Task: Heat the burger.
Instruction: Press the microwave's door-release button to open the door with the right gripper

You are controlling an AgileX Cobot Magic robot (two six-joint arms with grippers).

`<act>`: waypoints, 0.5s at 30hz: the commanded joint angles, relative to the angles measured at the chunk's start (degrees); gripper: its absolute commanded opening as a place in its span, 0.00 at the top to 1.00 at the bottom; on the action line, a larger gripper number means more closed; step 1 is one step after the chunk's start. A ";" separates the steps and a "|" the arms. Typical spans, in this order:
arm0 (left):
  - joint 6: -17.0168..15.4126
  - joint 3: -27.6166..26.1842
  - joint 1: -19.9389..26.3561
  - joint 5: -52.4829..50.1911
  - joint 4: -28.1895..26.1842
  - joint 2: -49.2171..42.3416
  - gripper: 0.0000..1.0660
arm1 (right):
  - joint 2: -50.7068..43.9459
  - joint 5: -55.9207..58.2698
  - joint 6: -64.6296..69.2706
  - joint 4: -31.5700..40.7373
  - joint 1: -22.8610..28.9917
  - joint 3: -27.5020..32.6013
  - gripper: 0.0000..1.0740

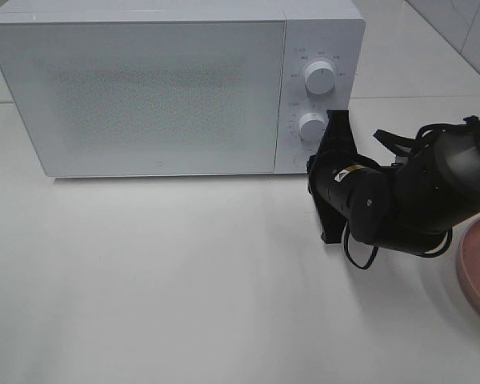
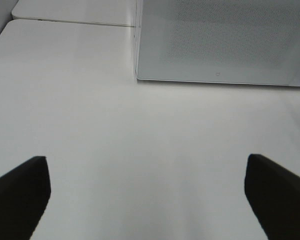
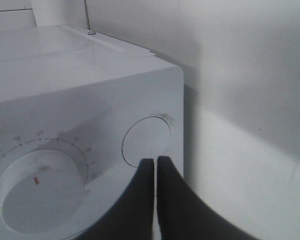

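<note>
No burger to be seen in any view; cannot tell where.

Along the far edge of the worktop [image 1: 184,280], a white microwave [image 1: 144,88] with its door [image 1: 136,96] closed. Door front frosted and dotted, nothing legible behind it. On the panel right of the door, an upper knob [image 1: 319,78] and a lower knob [image 1: 312,126]. Below them, a round button [image 3: 146,138] at the panel's bottom corner.

Right end effector [image 3: 155,162] fully closed and empty, fingers pressed flat together. Tips right at the button's rim, contact not certain. Black arm [image 1: 416,192] reaching in from the right edge. Just beside it, at that same edge, part of a pink plate [image 1: 478,268].

Left end effector [image 2: 145,167] spread wide and holding nothing, over bare worktop, facing the microwave's front left corner.
</note>
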 commanded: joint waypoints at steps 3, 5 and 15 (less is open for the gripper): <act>0.00 0.00 -0.52 -0.46 -0.23 -0.86 0.08 | 2.41 1.32 0.11 -0.69 -0.29 -3.09 1.00; 0.00 0.00 -0.52 -0.46 -0.23 -0.86 0.08 | 3.27 1.26 0.11 -0.63 -0.29 -4.18 1.00; 0.00 0.00 -0.52 -0.46 -0.23 -0.86 0.08 | 6.13 0.74 -0.34 -0.23 -2.12 -7.56 1.00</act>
